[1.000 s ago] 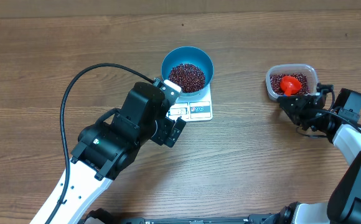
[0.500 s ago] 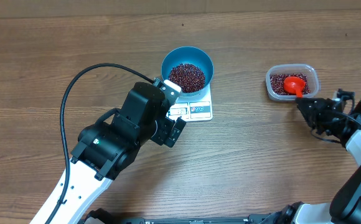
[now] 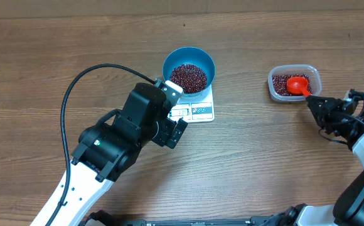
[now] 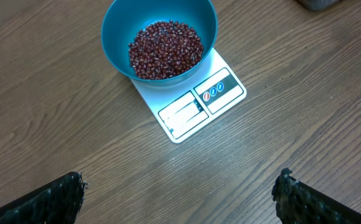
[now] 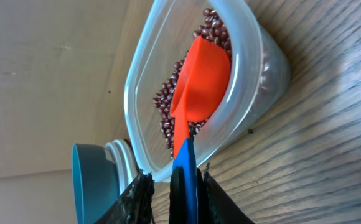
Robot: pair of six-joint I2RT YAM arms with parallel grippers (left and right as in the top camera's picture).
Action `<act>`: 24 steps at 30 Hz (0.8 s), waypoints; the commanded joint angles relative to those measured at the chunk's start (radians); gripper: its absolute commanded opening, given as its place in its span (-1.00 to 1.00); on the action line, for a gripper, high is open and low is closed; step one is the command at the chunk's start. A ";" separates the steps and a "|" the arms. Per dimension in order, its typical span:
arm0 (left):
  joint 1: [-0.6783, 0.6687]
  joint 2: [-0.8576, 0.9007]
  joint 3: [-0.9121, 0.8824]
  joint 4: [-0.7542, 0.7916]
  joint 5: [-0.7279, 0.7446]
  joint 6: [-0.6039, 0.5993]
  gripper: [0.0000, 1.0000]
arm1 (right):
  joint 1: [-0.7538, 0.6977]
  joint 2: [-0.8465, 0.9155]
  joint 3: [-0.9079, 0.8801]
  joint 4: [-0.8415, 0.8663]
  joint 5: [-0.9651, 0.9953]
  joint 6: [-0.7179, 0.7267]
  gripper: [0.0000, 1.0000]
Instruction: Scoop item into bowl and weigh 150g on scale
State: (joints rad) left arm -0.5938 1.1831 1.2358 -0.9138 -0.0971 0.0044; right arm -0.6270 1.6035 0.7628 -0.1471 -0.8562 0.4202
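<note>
r pincer (image 5: 173, 180) closing on scoop (image 5: 200, 78) handle, head lying in tub (image 5: 144, 81). l pincer (image 4: 180, 190) gaping wide, idle. beans (image 4: 165, 50) sitting in bowl (image 4: 115, 25) on scale (image 4: 196, 106). best: topping up w/ small level loads, checking scale.

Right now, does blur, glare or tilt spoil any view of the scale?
Overhead: sharp, evenly lit, scale partly behind the left arm. Left wrist: sharp, display pale, digits unreadable. Right wrist: rolled sideways, scoop handle soft up close.

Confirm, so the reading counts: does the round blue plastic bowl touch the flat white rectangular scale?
Touching. Left wrist view shows the bowl sitting directly on the scale.
</note>
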 commanded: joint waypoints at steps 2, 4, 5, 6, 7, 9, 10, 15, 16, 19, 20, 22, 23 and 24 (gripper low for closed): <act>0.004 0.006 -0.003 0.002 0.013 0.015 0.99 | -0.003 -0.019 -0.003 0.003 0.054 -0.002 -0.64; 0.004 0.006 -0.003 0.002 0.013 0.015 0.99 | -0.003 -0.019 -0.003 0.006 0.055 -0.002 -0.75; 0.004 0.006 -0.003 0.002 0.013 0.015 0.98 | -0.003 -0.019 -0.003 0.009 0.055 -0.002 -0.81; 0.004 0.006 -0.003 0.002 0.013 0.015 0.99 | -0.003 -0.019 -0.003 0.011 0.055 -0.002 -0.86; 0.004 0.006 -0.003 0.002 0.013 0.015 0.99 | -0.003 -0.019 -0.003 0.012 0.055 -0.001 -0.92; 0.004 0.006 -0.003 0.002 0.013 0.015 0.99 | -0.003 -0.019 -0.003 0.011 0.055 -0.001 -0.93; 0.004 0.006 -0.003 0.002 0.012 0.015 0.99 | -0.003 -0.019 -0.003 0.011 0.054 -0.002 -0.93; 0.004 0.006 -0.003 0.001 0.013 0.015 0.99 | -0.003 -0.019 -0.002 0.012 0.042 -0.002 -0.93; 0.004 0.006 -0.003 0.002 0.012 0.015 0.99 | -0.003 -0.019 -0.001 0.012 0.042 -0.002 -0.93; 0.004 0.006 -0.003 0.001 0.013 0.015 0.99 | -0.003 -0.019 0.010 0.011 0.017 -0.050 -0.93; 0.004 0.006 -0.003 0.002 0.013 0.015 0.99 | -0.003 -0.019 0.016 0.011 0.002 -0.079 -0.93; 0.004 0.006 -0.003 0.002 0.012 0.015 0.99 | -0.003 -0.020 0.030 0.005 -0.021 -0.136 -0.93; 0.004 0.006 -0.003 0.002 0.013 0.015 0.99 | -0.003 -0.020 0.037 -0.003 -0.021 -0.153 -0.93; 0.004 0.006 -0.003 0.002 0.012 0.015 0.99 | -0.003 -0.020 0.046 -0.016 -0.021 -0.174 -0.93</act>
State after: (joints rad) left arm -0.5938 1.1835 1.2358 -0.9138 -0.0971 0.0044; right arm -0.6270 1.6035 0.7658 -0.1551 -0.8463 0.3382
